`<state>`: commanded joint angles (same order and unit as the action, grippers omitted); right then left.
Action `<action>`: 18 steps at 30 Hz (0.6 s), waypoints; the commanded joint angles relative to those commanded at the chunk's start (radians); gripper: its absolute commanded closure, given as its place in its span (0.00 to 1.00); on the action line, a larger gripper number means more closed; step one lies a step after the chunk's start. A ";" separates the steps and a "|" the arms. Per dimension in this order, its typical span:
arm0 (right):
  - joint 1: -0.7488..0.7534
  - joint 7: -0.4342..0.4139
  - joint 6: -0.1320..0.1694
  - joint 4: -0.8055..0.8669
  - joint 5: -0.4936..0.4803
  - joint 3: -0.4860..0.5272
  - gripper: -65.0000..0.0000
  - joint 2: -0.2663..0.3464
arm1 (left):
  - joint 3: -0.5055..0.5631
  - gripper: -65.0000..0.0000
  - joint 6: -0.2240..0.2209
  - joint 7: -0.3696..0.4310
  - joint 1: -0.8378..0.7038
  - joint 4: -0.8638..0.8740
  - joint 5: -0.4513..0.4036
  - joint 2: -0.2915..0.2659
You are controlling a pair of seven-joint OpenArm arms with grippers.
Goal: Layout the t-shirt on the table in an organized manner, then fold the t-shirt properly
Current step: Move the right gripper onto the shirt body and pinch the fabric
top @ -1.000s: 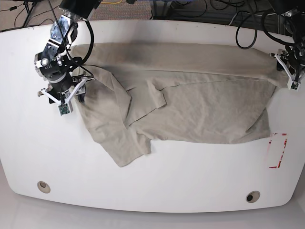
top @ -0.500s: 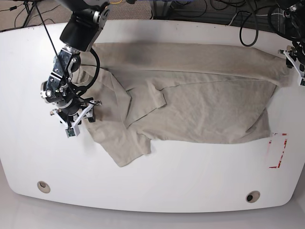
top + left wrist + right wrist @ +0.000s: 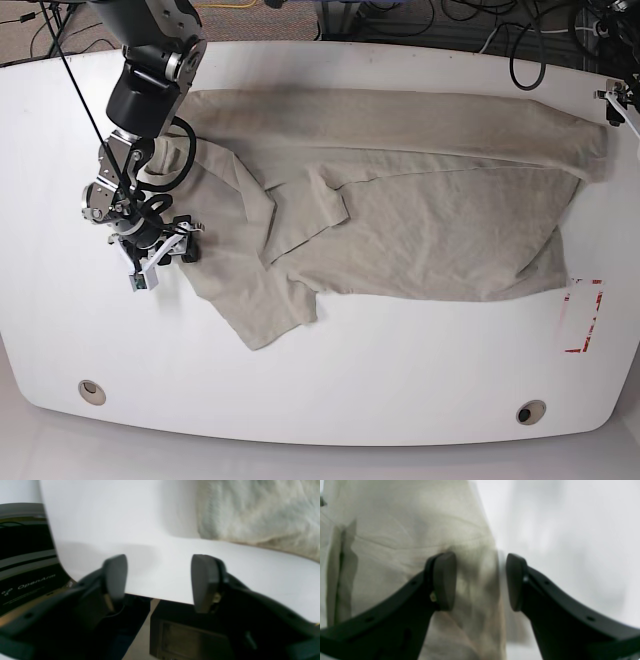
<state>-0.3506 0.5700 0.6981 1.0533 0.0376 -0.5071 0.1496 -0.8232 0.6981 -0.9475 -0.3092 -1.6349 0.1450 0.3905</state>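
One t-shirt point(image 3: 400, 200) lies spread across the far half of the white table point(image 3: 330, 380), wrinkled, with one sleeve folded over the body and a flap of cloth hanging toward the near edge on the side of the right arm. Two grippers are in the room. The right gripper point(image 3: 165, 250) hangs low at the shirt's edge on the base view's left; in its wrist view the two fingers point(image 3: 443, 580) stand apart, one over the cloth point(image 3: 407, 555) and one over bare table point(image 3: 570, 530), with the shirt's edge between them and nothing pinched. The left gripper point(image 3: 160, 582) is off at the far corner of the table, beside the shirt's other end; only a bit of it point(image 3: 618, 102) shows in the base view. Its two pads point(image 3: 116, 576) are spread wide and hold nothing, the shirt point(image 3: 257, 512) lying apart from them on the tabletop point(image 3: 125, 517). Two round grey grommet holes point(image 3: 91, 391) sit near the table's front edge, one toward each corner, and one red-outlined rectangle point(image 3: 582, 316) is marked just beyond the shirt's hem.
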 joint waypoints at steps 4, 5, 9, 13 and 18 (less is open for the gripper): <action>0.029 0.000 0.000 -0.005 -0.002 0.003 0.52 -0.031 | 0.005 0.40 0.000 0.000 0.044 -0.002 0.000 -0.002; 0.031 0.000 0.000 -0.002 0.002 0.003 0.52 -0.043 | 0.005 0.40 0.000 0.000 0.054 -0.002 -0.002 -0.003; 0.046 0.002 0.000 -0.002 0.002 0.003 0.53 -0.069 | 0.006 0.40 0.000 -0.002 0.121 0.000 -0.003 -0.003; 0.051 0.002 0.000 -0.005 0.002 0.003 0.57 -0.072 | 0.009 0.40 0.000 -0.002 0.219 0.018 -0.011 -0.005; 0.051 0.002 0.000 -0.006 0.002 0.003 0.92 -0.084 | 0.078 0.40 0.000 0.000 0.361 0.120 -0.028 0.000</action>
<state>-0.3000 0.5715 0.6981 1.0472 0.0391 -0.5040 0.0652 -0.7449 0.6981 -0.9475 0.0514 -1.5152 0.1174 0.3905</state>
